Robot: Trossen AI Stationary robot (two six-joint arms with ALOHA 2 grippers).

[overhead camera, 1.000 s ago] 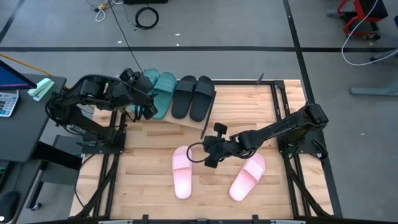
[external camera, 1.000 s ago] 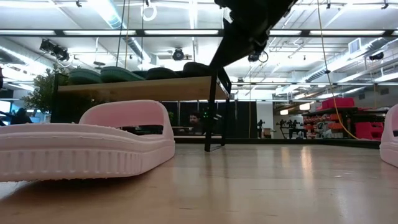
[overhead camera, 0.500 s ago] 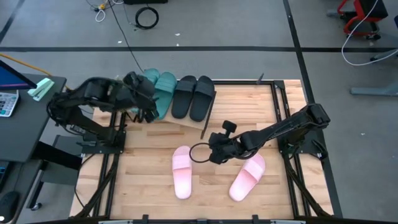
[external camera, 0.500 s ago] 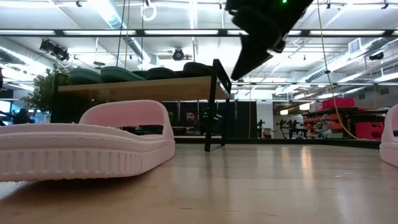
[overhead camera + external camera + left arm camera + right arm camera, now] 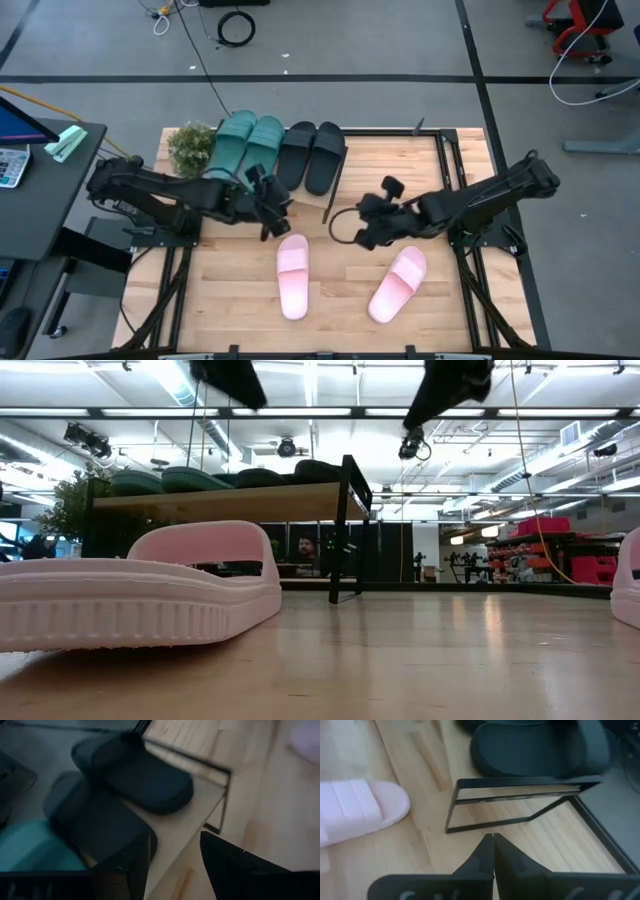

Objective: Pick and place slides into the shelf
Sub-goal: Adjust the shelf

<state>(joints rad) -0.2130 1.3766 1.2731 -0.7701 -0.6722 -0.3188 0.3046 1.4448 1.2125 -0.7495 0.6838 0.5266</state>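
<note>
Up front on the worktop (image 5: 230,300) lay 2 light pink slides, soles down: left pink slide (image 5: 291,278) lengthwise, right pink slide (image 5: 398,284) angled, well apart from each other. Low view had the left one (image 5: 140,595) filling the foreground, w/ a sliver of the right one at the picture's right edge.

Behind them, both arms hung over the worktop's middle. Left gripper (image 5: 268,208) sat just beyond the left pink slide's toe, near the shelf's front edge, fingers (image 5: 227,865) spread, nothing between them. Right gripper (image 5: 362,232) was across from it, between shelf and right pink slide, fingers (image 5: 492,852) pressed together, empty.

Farther back stood the shelf (image 5: 300,196), w/ 4 slides side by side on its top board: teal pair (image 5: 246,142) on the left, black pair (image 5: 311,155) on the right. A small plant (image 5: 190,148) stood beside the teal pair.

Beyond the worktop, low view showed a person (image 5: 304,550) far off in the room.
</note>
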